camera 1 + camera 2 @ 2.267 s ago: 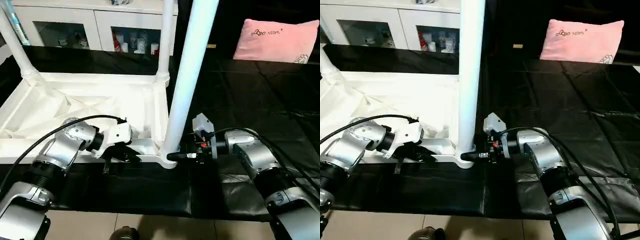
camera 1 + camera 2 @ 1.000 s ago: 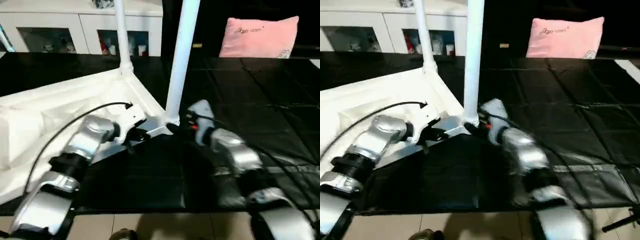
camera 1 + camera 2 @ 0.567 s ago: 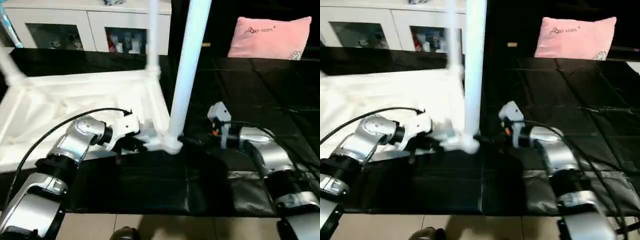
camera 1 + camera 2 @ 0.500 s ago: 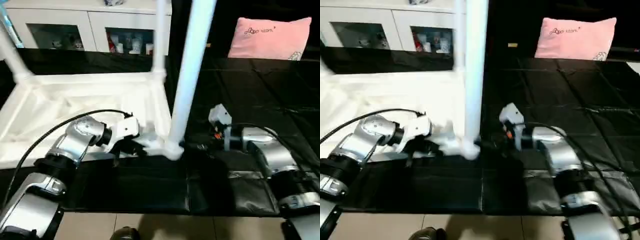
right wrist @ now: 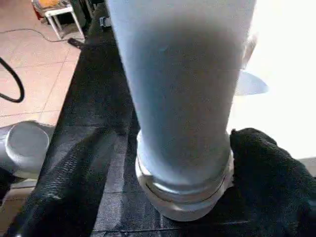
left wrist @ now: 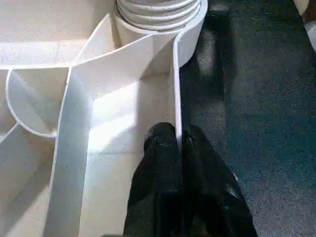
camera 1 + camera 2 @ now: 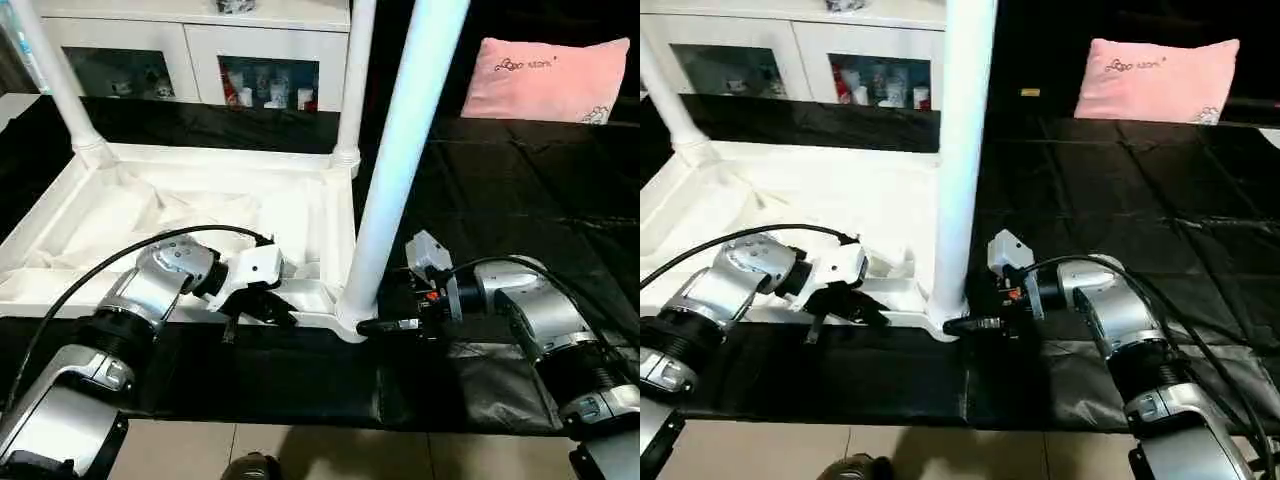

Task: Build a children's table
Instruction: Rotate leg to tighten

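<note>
Black mat point(image 7: 520, 200) over tiled floor, white glass-door cabinet point(image 7: 190, 60) behind. Upturned white ribbed plastic tabletop point(image 7: 180, 215), three tapered legs upright. Left gripper point(image 6: 180, 148) pinching tabletop rim; right gripper point(image 5: 187, 163) spread around near leg point(image 7: 400, 170).

The upturned tabletop point(image 7: 200, 215) is swinging back square to the robot after skewing a second ago, its near leg point(image 7: 400, 170) now leaning further to the right.

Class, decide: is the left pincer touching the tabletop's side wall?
Touching. In the left wrist view, the left pincer is closed on the tabletop's thin side wall, one finger on each face.
</note>
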{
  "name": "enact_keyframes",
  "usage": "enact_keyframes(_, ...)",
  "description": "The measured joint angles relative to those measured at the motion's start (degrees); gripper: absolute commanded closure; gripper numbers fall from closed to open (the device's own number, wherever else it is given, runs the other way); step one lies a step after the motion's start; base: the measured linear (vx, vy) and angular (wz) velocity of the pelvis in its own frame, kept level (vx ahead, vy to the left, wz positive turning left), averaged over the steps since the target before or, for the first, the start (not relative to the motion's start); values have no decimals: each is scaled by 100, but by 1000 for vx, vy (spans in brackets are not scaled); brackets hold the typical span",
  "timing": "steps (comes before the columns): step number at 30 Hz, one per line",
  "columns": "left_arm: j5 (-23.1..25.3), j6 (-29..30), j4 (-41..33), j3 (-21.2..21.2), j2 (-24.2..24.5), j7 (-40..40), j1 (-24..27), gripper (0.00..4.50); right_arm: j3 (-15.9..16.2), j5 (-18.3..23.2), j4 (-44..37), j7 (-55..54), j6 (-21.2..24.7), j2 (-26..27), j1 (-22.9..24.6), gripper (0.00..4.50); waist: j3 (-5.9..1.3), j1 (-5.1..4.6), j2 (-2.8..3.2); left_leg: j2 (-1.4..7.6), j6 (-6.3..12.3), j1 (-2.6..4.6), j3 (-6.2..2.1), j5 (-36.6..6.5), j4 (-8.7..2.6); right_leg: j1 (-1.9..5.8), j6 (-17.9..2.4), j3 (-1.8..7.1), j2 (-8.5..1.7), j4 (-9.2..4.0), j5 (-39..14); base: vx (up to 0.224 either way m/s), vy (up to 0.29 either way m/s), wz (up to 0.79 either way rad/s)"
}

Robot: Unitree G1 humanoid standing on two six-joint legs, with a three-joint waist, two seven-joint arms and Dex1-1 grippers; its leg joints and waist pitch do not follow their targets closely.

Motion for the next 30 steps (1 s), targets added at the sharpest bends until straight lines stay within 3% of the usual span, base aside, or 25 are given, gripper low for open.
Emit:
enact_keyframes(10,12,-51,6,-29,-1,-153,0,450,-5,16,19,143,143,-15,-6,177,0,0,0,0,0,0,1,0,0,1,0,0,-1,1,0,0,0,0)
enact_keyframes(16,26,-81,48,-29,-10,-162,-2,450,-10,71,6,180,296,-16,4,191,0,4,1,0,0,8,1,0,0,9,0,0,-1,1,0,0,0,0)
enact_keyframes(21,62,269,190,-14,-146,5,-119,450,-119,68,-96,-98,432,67,131,194,-4,8,10,-1,0,20,2,0,0,17,-3,3,-2,5,2,0,0,0)
enact_keyframes(24,99,682,316,144,-303,523,-183,450,-343,-20,-69,-904,405,389,100,204,-4,-80,15,0,-1,33,1,0,-2,7,0,5,-3,8,0,0,0,0)
enact_keyframes(30,135,1546,448,452,-664,1717,-323,450,-834,-234,494,-2950,420,1215,-204,236,0,-362,17,-7,-2,33,-17,0,3,-39,33,3,-7,-25,-20,0,0,0)
